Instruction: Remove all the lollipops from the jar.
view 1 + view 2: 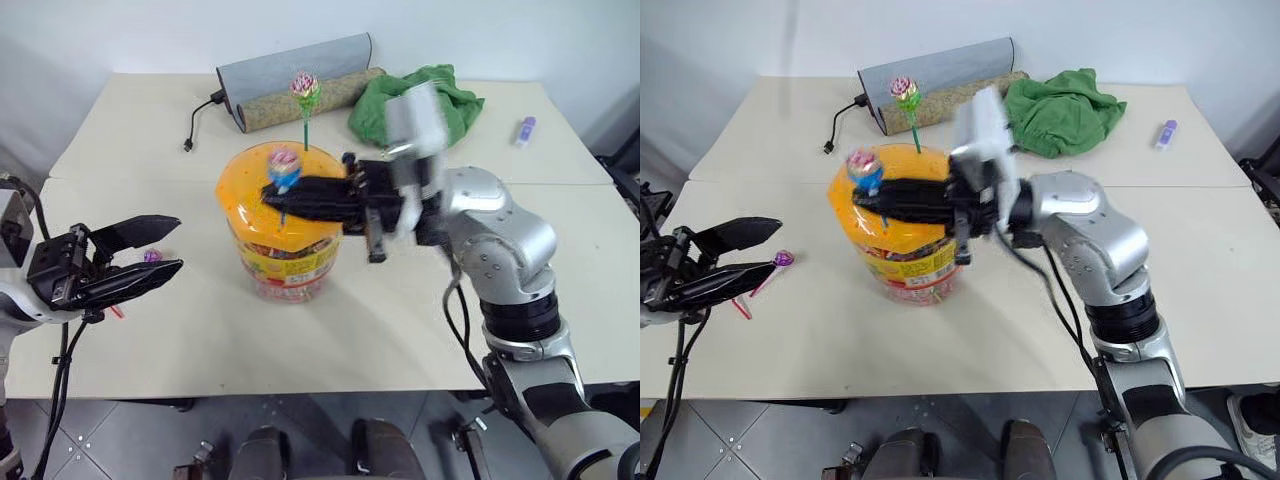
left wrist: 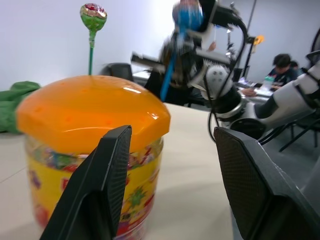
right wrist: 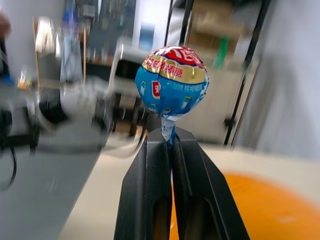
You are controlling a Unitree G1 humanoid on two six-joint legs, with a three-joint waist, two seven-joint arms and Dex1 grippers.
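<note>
The jar [image 1: 283, 260], a clear tub with a yellow-red label and a domed orange lid [image 1: 245, 190], stands mid-table. My right gripper [image 1: 272, 195] reaches over the lid from the right, shut on the blue stick of a lollipop [image 3: 172, 81] held just above the lid. Another lollipop [image 1: 305, 88], on a green stick, stands upright in the lid's far side. A pink-wrapped lollipop [image 1: 783, 259] lies on the table left of the jar, with a red stick [image 1: 741, 308] near it. My left gripper [image 1: 180, 243] hovers open left of the jar, fingers pointing at it.
Along the table's back edge lie a grey roll with a brown mat [image 1: 295, 75], a black cable [image 1: 200, 118] and a green cloth [image 1: 420, 100]. A small white-purple item [image 1: 526, 129] sits at the far right. Seated people [image 2: 282, 70] show behind the table in the left wrist view.
</note>
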